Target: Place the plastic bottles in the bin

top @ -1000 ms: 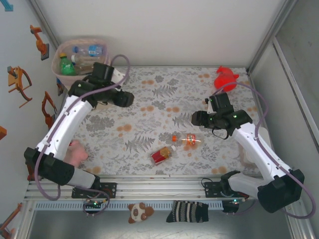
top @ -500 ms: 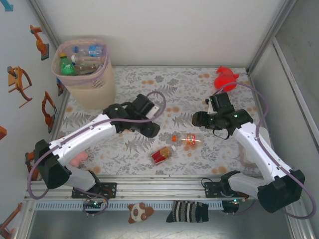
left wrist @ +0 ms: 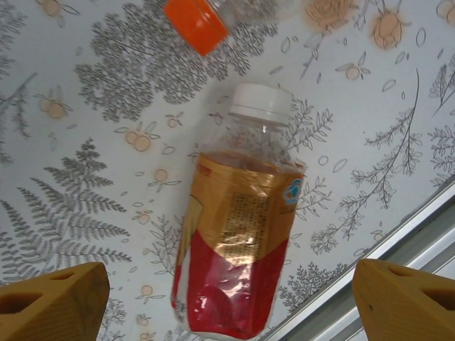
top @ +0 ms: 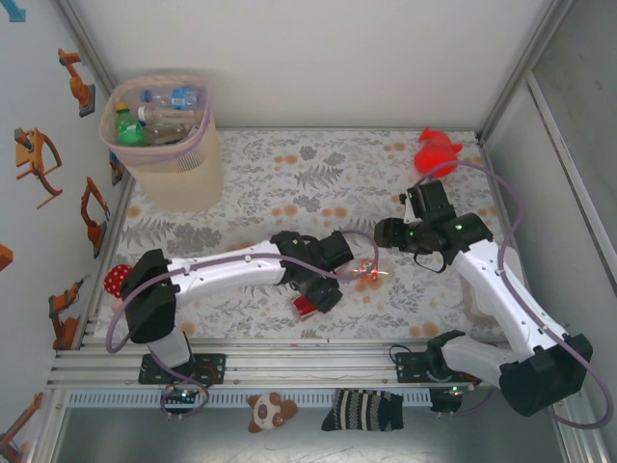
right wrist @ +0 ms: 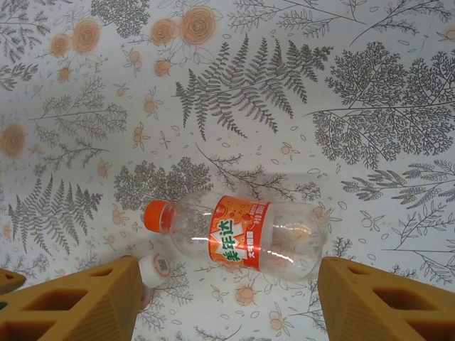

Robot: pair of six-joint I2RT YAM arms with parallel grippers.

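Down at the near middle of the table (top: 289, 164), the left gripper (top: 323, 295) hangs right over the red-and-gold bottle (left wrist: 238, 263), its arm stretched far across from its base. That bottle lies on its side on the floral cloth with its white cap pointing away from the near edge. The left arm's yellow fingers (left wrist: 50, 302) stand wide to either side of it, clear of the plastic, so that pincer is released with nothing in it. Just beyond the white cap sits the orange cap of the orange-labelled bottle (right wrist: 242, 241), also flat on its side, the two caps nearly meeting. Over that one hovers the right gripper (right wrist: 227, 273), coming in from the right side. Its jaws are apart too, one finger off each end of the bottle and neither touching it, so this pincer is also loose and holding nothing. Away in the far left corner stands the bin (top: 178, 183), well apart from both loose bottles. A green bottle (top: 128, 128) and a blue-labelled bottle (top: 175, 96) lie inside it among other clear ones. Over by the far right edge sits the red plush toy (top: 439, 152), just beyond the right arm.
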